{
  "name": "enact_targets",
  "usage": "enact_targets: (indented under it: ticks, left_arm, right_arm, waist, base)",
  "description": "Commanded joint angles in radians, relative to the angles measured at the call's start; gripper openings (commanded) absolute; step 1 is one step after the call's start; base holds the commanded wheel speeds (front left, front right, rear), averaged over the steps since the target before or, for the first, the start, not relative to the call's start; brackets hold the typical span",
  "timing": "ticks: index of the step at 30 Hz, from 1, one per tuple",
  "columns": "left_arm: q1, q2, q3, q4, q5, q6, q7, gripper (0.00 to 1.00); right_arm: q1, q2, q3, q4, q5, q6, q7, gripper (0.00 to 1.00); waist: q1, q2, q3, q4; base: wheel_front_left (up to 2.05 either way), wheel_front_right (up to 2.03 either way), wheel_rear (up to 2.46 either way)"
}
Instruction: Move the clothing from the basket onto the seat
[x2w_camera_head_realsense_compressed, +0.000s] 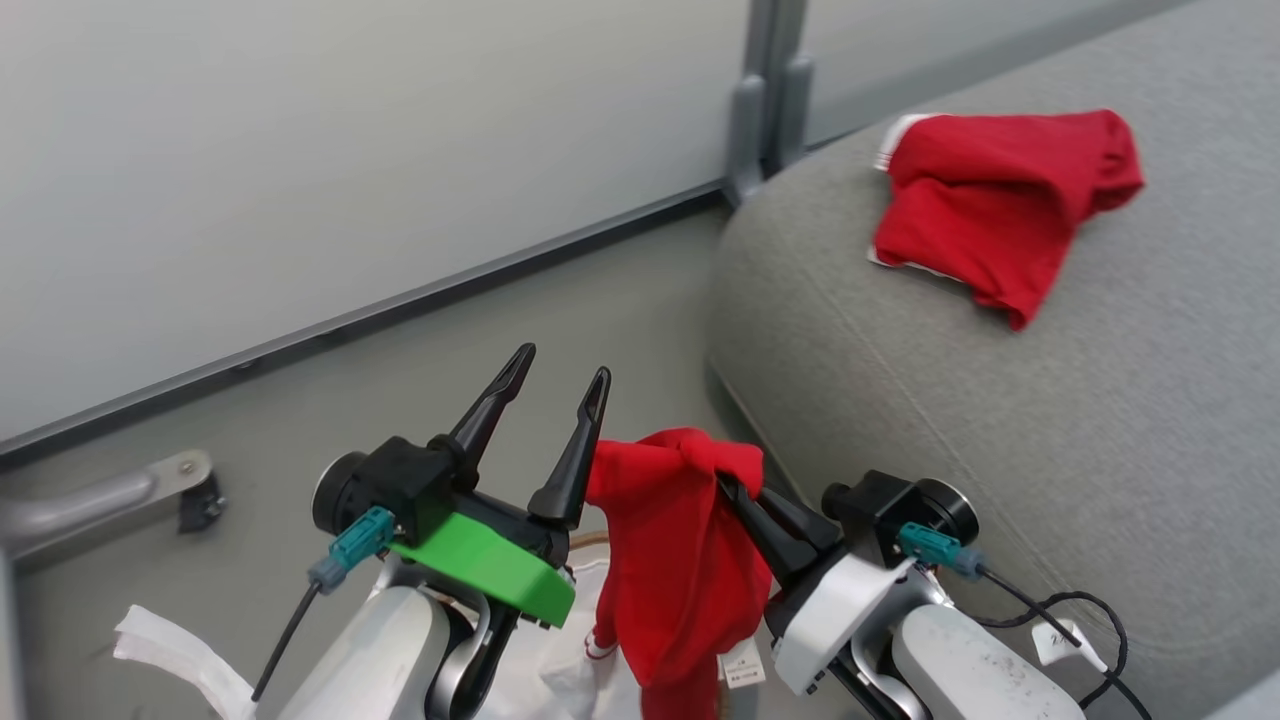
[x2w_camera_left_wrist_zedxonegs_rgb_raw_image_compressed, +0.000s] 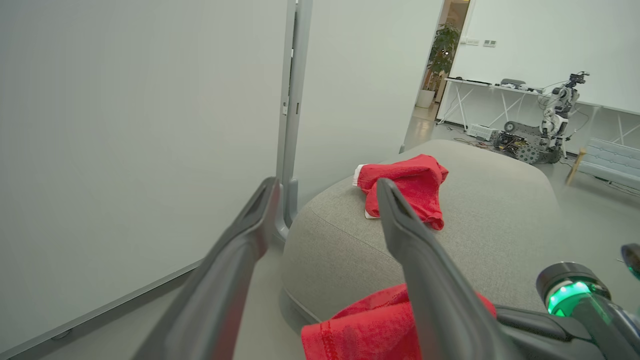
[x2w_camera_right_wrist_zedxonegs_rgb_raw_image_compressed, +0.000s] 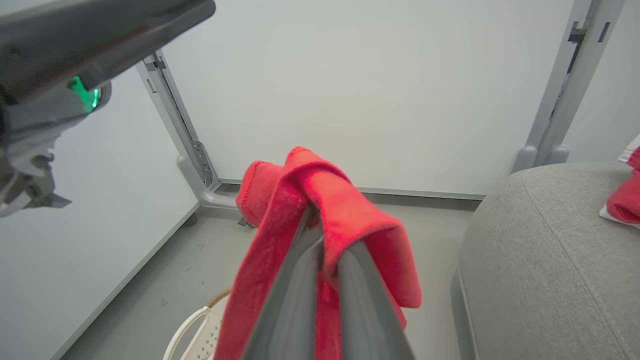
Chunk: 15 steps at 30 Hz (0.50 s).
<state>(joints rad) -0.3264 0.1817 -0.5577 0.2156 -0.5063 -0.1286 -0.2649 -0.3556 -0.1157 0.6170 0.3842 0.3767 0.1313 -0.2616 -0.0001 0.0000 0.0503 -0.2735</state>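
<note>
Grey floor (x2w_camera_head_realsense_compressed: 500, 330) and white panels (x2w_camera_head_realsense_compressed: 300, 150) make the backdrop, with the seat (x2w_camera_head_realsense_compressed: 1000, 400) off to the right of my fingers. My right gripper (x2w_camera_head_realsense_compressed: 725, 482) is clamped tight on a red garment (x2w_camera_head_realsense_compressed: 680, 560), which drapes over the fingertips and hangs below them, with the basket (x2w_camera_right_wrist_zedxonegs_rgb_raw_image_compressed: 192, 325) showing beneath and the seat's edge just to the right. My left gripper (x2w_camera_head_realsense_compressed: 562, 362) stands spread wide with nothing between its fingers, just left of the hanging cloth; another red piece (x2w_camera_head_realsense_compressed: 990, 200) lies crumpled on the seat, well beyond both sets of fingertips.
</note>
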Motion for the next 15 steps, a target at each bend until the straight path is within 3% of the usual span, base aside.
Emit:
enact_targets:
  ticks: [1,8,15]
  left_arm:
    - [0.017,0.013,0.005,-0.005,0.008,-0.003,0.001,1.00]
    - [0.017,0.035,0.004,-0.025,0.053,-0.003,0.001,1.00]
    - [-0.019,0.066,-0.053,-0.021,0.039,-0.003,0.001,1.00]
  right_arm:
    - [0.017,-0.001,-0.011,-0.017,-0.009,-0.001,-0.005,0.00]
    - [0.028,-0.004,-0.058,-0.069,-0.038,-0.001,-0.005,0.00]
    - [-0.062,-0.052,-0.148,-0.126,-0.087,-0.001,-0.005,0.00]
  waist:
    - [0.0001,0.0000,0.047,-0.142]
    - [0.0001,0.0000,0.101,-0.250]
    - [0.0001,0.0000,0.188,-0.274]
  base:
    - [0.00,0.00,0.00]
    - [0.00,0.00,0.00]
    - [0.00,0.00,0.00]
